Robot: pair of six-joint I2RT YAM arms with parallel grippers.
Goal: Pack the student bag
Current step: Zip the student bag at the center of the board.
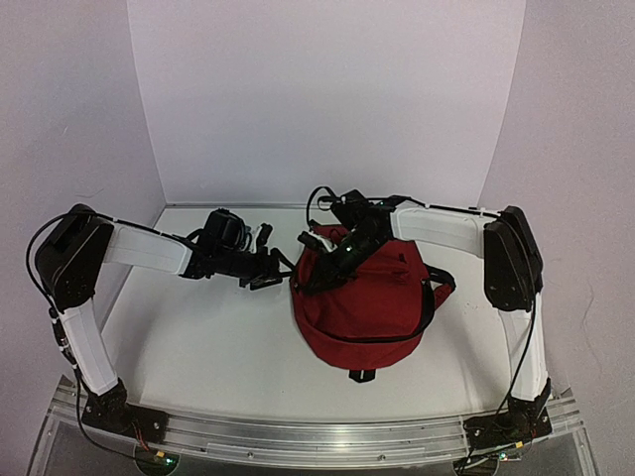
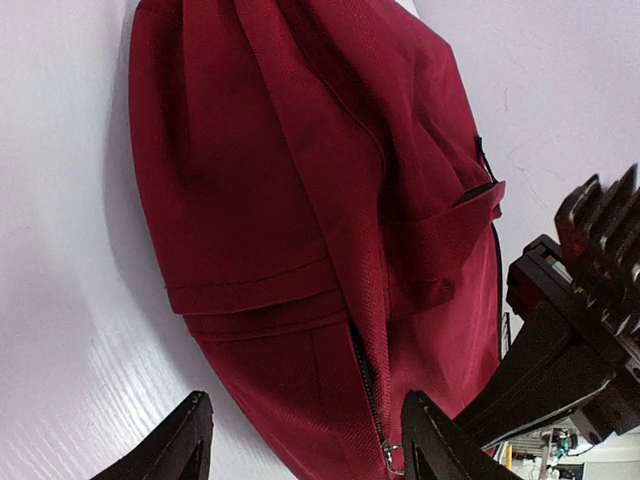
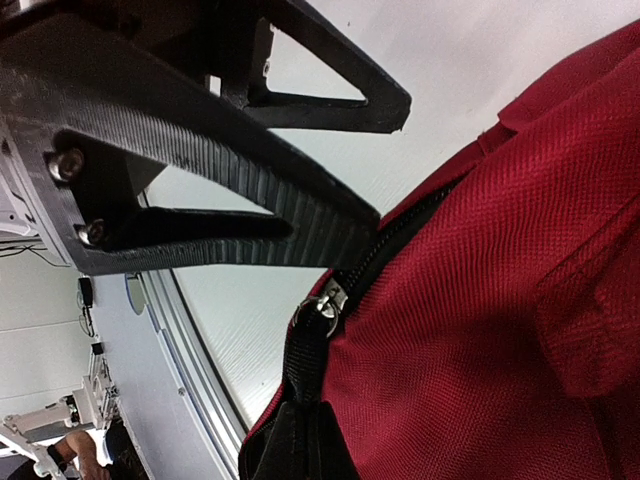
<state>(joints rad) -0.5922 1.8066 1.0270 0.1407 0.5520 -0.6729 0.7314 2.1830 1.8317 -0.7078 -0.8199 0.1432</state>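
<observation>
Student bag (image 1: 362,297) lies on the table (image 1: 198,347), right of centre and bulging. My left gripper (image 1: 270,260) is at the bag's 9 o'clock, fingers spread, holding nothing. My right gripper (image 3: 390,160) is at its 11 o'clock, fingers pressed together by the zip slider (image 3: 330,300). Cannot tell whether they pinch anything. Judgement: contents look loaded and zipping remains. How far the zip is closed is unclear.

A white table (image 1: 198,347) stands between plain pale walls (image 1: 327,99), with a metal rail (image 1: 317,434) along its near edge.
</observation>
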